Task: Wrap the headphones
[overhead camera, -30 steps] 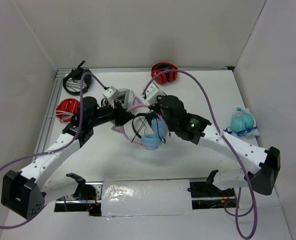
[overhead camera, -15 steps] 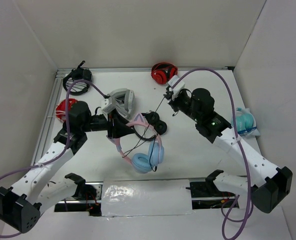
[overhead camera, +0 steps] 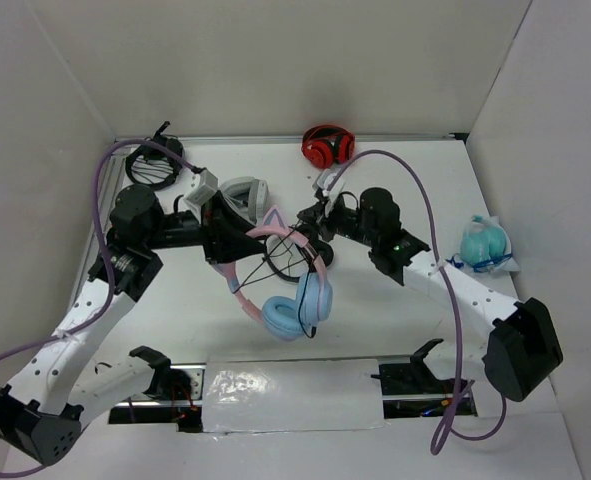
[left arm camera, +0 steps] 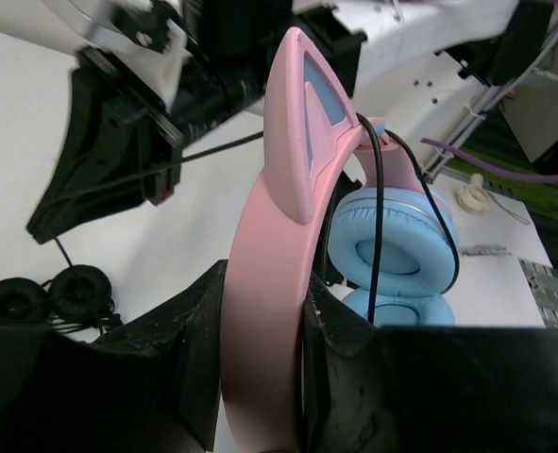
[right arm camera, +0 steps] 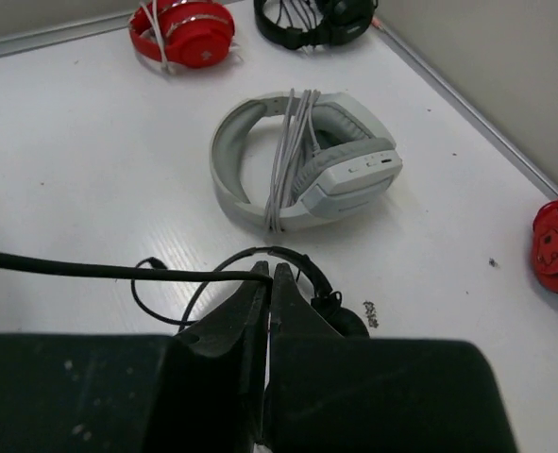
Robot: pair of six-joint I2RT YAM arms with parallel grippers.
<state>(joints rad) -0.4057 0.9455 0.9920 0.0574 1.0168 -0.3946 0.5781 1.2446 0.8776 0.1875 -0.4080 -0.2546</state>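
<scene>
Headphones [overhead camera: 295, 305] centre frame: left gripper [left arm camera: 260, 321] clamps headband [left arm camera: 279, 217], right gripper [right arm camera: 270, 278] pinches cable [right arm camera: 90, 271]; recommend steady tension while looping round the band.

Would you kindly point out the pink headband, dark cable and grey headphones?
pink headband [left arm camera: 264, 283], left wrist view, on the band's flat face
dark cable [right arm camera: 99, 271], right wrist view, on its taut stretch
grey headphones [right arm camera: 349, 177], right wrist view, on an ear cup

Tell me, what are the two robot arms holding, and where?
The left tool clamps the pink cat-ear headband of the light blue over-ear headphones; the right tool pinches their thin dark cable.
</scene>
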